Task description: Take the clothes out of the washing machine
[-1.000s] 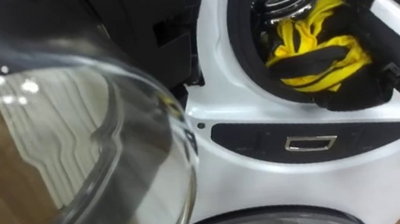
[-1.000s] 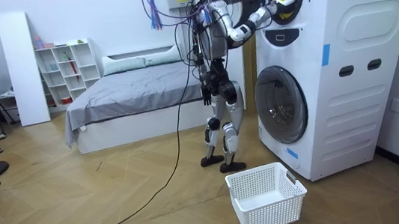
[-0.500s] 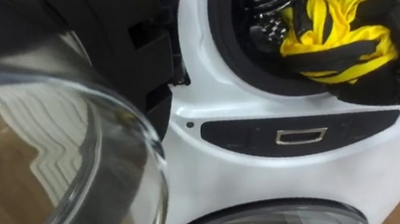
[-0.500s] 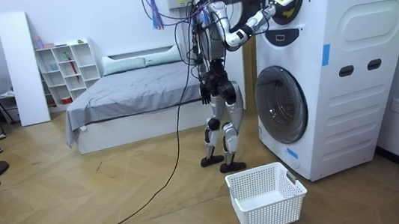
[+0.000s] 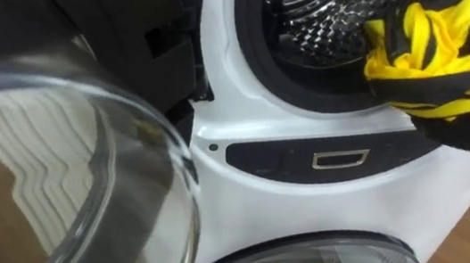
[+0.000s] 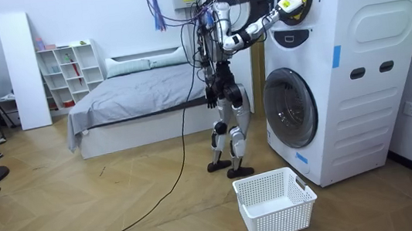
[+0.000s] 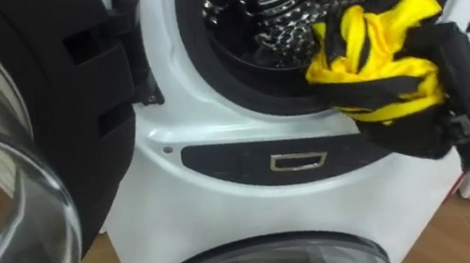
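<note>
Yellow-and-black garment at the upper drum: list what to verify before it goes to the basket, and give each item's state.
1. Door out of the way: ok. The glass door is swung wide to the left.
2. Garment clear of the opening: cannot tell. It hangs at the lower rim.
3. Hold secure: ok. The right hand is buried in the cloth.
4. Basket ready: ok. It stands on the floor beside the robot's feet, before the lower machine.
5. Drum emptied: cannot tell. The visible part is bare metal.
</note>
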Tool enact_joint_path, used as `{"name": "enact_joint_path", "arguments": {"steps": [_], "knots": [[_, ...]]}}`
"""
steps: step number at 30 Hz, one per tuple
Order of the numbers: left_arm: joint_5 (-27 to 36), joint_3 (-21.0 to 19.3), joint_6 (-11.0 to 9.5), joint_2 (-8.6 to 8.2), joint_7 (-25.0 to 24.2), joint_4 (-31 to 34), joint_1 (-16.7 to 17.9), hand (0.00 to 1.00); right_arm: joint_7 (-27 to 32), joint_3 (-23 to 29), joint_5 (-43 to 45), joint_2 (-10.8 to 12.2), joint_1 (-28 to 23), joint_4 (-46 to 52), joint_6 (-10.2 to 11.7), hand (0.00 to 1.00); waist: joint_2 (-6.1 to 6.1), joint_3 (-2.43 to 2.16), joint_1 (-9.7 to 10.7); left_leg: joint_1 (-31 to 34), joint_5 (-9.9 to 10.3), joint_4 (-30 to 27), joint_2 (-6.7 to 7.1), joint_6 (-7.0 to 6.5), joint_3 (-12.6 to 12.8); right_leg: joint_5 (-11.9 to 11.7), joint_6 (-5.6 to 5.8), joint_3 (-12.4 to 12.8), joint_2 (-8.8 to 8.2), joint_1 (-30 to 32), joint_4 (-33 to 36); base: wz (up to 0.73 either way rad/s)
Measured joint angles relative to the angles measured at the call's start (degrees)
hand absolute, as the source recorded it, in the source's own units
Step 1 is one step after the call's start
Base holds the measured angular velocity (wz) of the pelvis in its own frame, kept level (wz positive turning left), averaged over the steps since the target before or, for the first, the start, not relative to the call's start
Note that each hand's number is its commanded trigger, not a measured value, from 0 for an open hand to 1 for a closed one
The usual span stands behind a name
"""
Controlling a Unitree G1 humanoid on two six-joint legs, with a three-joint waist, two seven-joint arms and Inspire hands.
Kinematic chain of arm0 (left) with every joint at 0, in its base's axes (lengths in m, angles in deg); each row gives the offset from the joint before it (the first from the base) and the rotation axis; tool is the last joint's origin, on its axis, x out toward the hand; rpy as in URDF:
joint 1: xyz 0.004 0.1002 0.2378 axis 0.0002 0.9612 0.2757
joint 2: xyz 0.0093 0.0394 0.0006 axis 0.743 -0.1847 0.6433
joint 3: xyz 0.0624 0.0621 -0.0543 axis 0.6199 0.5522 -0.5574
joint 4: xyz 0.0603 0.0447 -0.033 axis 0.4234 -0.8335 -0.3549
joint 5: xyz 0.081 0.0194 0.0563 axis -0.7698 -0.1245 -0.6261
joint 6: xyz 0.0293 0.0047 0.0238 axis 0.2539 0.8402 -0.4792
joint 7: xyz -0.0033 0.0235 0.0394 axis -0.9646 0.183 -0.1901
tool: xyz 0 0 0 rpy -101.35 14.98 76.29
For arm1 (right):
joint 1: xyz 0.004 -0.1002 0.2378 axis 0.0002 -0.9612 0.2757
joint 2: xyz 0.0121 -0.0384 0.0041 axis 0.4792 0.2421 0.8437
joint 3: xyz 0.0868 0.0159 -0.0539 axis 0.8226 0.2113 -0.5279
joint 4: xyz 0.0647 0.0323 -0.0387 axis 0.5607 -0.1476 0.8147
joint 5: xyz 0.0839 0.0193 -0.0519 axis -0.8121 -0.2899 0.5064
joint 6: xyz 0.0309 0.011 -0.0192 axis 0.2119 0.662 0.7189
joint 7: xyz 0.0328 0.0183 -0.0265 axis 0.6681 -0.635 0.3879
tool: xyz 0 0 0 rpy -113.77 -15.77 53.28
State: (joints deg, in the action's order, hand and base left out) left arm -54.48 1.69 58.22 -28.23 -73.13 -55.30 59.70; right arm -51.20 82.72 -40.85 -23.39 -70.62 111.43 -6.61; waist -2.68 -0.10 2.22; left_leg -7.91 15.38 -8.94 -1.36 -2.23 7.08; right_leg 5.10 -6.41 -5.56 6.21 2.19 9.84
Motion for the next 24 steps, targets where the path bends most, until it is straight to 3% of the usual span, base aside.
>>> {"name": "enact_joint_path", "arguments": {"steps": [5,10,14,21,24], "knots": [[0.0,-1.6,-0.1,-0.03,0.6,0.5,-0.1,0.0,3.9,2.0,-0.7,0.8,-2.9,-3.0,3.7,1.0,0.74,-0.42,0.5,-0.6,0.0,0.2,-0.09,-0.07,1.3,-0.2,0.28,1.1,0.18,-0.1,-0.1,-0.02],[0.0,-2.4,-0.3,-0.05,1.6,0.6,-0.2,0.0,6.5,3.9,-1.0,1.1,-4.7,-4.3,4.9,1.0,0.83,-0.47,1.3,-0.7,0.2,0.3,-0.1,-0.41,2.4,-0.3,0.62,2.5,0.34,-0.1,-0.1,-0.01],[-0.1,-2.3,-0.3,-0.05,1.6,1.6,-0.4,0.0,8.9,7.9,-0.9,2.6,-6.0,-7.3,2.3,1.0,0.72,-0.51,2.2,-0.5,0.4,0.3,0.07,-0.71,2.6,-0.2,1.06,3.5,0.37,0.1,0.2,-0.02],[-0.1,-2.1,0.1,-0.05,1.9,4.9,-0.2,0.0,11.3,8.0,-1.5,3.6,-8.9,-21.1,-3.2,1.0,0.6,-0.3,2.3,-0.9,0.6,0.3,0.02,-0.8,7.2,-0.5,1.22,7.4,1.19,1.8,2.1,-0.31],[-0.1,-2.1,0.1,-0.05,1.9,5.4,-0.4,0.0,11.4,8.0,-2.7,4.3,-10.4,-24.4,-4.1,1.0,1.13,-0.28,2.4,-1.1,0.6,0.3,-0.01,-0.78,8.7,-1.1,1.23,9.5,1.81,2.0,2.0,-0.3]]}}
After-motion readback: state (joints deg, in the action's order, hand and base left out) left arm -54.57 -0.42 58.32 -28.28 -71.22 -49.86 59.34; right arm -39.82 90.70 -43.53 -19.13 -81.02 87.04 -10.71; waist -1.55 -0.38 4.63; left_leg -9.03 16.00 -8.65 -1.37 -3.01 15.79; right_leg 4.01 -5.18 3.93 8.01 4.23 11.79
